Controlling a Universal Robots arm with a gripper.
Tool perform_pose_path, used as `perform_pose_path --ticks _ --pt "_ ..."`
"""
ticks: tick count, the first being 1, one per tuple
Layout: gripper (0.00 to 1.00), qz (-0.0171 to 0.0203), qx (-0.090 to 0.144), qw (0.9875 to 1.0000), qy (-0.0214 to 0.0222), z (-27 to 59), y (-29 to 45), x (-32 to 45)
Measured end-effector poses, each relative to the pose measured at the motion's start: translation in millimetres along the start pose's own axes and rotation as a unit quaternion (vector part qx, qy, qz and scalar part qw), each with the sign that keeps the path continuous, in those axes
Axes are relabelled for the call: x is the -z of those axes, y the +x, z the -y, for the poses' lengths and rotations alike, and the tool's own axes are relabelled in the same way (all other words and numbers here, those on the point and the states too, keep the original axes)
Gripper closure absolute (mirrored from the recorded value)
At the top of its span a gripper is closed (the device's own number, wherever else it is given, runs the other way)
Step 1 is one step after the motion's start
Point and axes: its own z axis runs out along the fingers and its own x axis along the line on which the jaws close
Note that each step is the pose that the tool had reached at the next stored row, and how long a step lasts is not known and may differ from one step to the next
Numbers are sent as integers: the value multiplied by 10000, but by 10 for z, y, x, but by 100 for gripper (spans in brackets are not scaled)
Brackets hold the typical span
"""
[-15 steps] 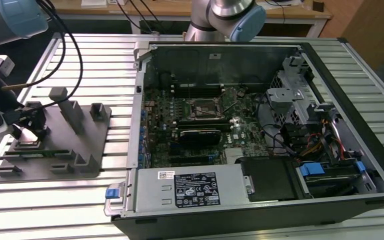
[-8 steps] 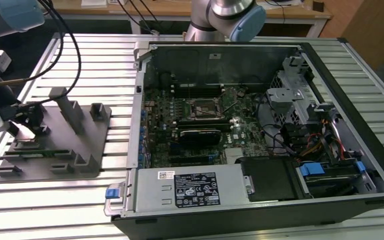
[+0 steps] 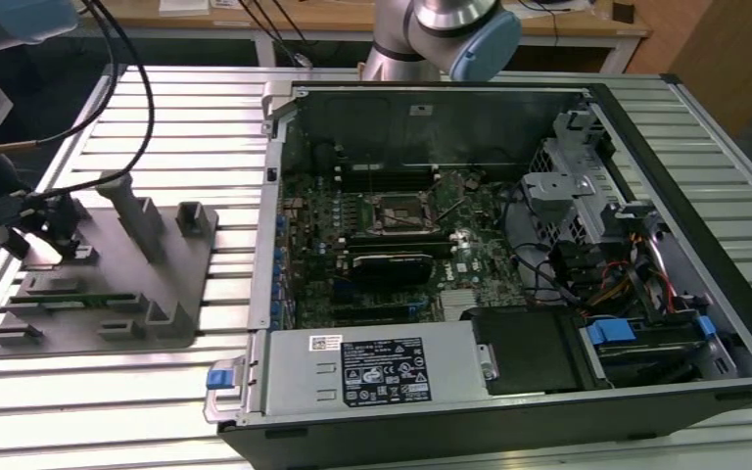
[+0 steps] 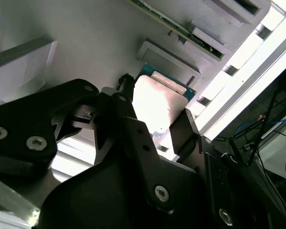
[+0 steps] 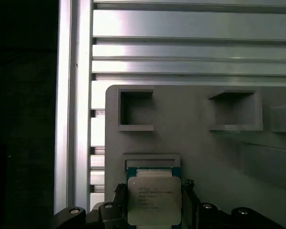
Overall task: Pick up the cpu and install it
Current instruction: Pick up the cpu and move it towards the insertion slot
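cpu (image 5: 154, 200), silvery top up, clasped in pincer (image 5: 154, 191), at grey tray (image 5: 195, 143)

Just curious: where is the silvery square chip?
In both wrist views the silvery square chip lies at the black gripper, over a pocket of the grey plastic tray on the exterior view's left.

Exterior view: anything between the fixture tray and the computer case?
Nothing lies there. In the exterior view, just a bare strip of the slatted metal table separates the grey fixture tray from the side wall of the open computer case.
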Motion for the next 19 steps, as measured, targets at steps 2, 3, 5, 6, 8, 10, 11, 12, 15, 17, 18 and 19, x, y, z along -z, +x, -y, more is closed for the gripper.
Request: perform_pose_path --ticks 2,3,5,6,8,10,11,12,15,17,18,19 --pt "46 0 0 10000 0 -3 -1 49" --pt "46 0 0 10000 0 -4 -2 72" --pt "46 1 0 10000 0 -7 -4 121" --pt "46 2 0 10000 0 -8 -4 145" --pt "46 3 0 10000 0 -11 -5 190" --pt "46 3 0 10000 0 -14 -7 237" --pt "46 2 0 10000 0 -15 -8 263" --pt "46 3 0 10000 0 -17 -8 288" --pt "46 5 0 10000 0 -21 -11 374" --pt "46 8 0 10000 0 -25 -12 432" --pt "46 9 1 10000 0 -26 -14 464" --pt "46 10 1 10000 0 -28 -15 500"
